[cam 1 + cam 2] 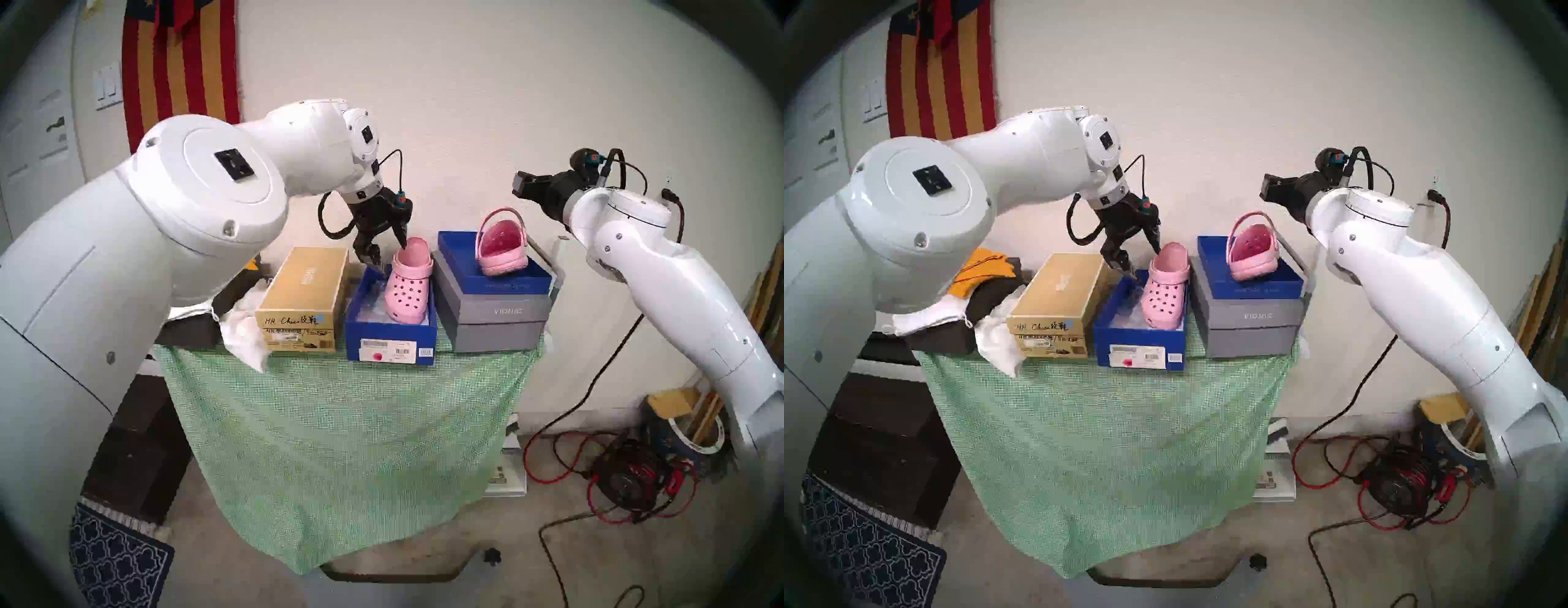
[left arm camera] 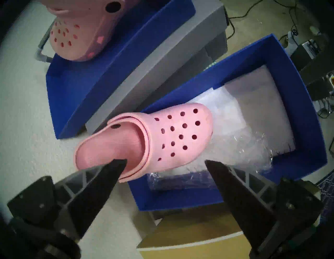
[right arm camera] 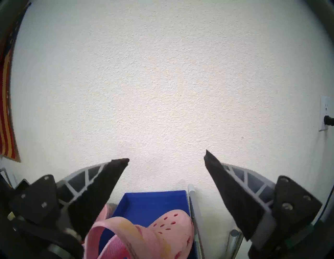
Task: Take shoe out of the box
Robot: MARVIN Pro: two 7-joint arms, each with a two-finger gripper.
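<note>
The box (image 1: 390, 335) sits on the green cloth (image 1: 339, 424), and the shoe (image 1: 408, 282) (a pink clog) lies in it, heel propped on the box's far rim, toe down on clear wrap. The left gripper (image 1: 388, 250) hangs over the box's far end, jaws wide, one finger (image 2: 101, 184) at the heel opening, nothing held. Right of the box, the right gripper (image 3: 167, 159) faces the wall, spread wide and empty.
</note>
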